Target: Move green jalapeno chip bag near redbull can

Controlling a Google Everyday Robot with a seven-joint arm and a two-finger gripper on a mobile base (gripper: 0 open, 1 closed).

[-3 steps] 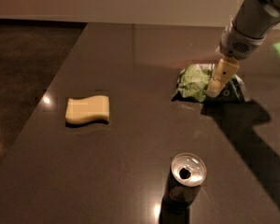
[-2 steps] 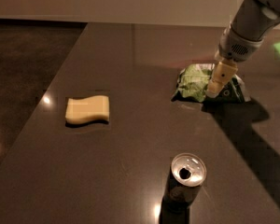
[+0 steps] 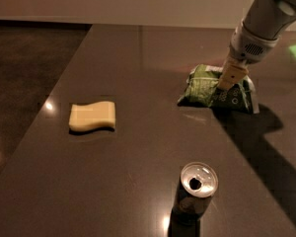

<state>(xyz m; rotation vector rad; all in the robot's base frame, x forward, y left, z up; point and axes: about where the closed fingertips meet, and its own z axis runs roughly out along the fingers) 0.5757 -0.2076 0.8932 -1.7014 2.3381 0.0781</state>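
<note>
The green jalapeno chip bag (image 3: 207, 88) lies crinkled on the dark table (image 3: 148, 63) at the right, toward the back. My gripper (image 3: 227, 82) comes down from the upper right and sits on the bag's top, just right of its middle. The arm hides part of the bag. The redbull can (image 3: 196, 189) stands upright near the front edge, its silver top and pull-tab hole showing. It is well in front of the bag and slightly to its left.
A pale yellow wavy sponge (image 3: 92, 116) lies on the left part of the table. The table's left edge runs diagonally, with dark floor (image 3: 24, 73) beyond it. A pale wall (image 3: 113, 1) runs behind the table.
The gripper tip has shifted very slightly at the bag. The bag has shifted slightly; the can and sponge have not visibly moved.
</note>
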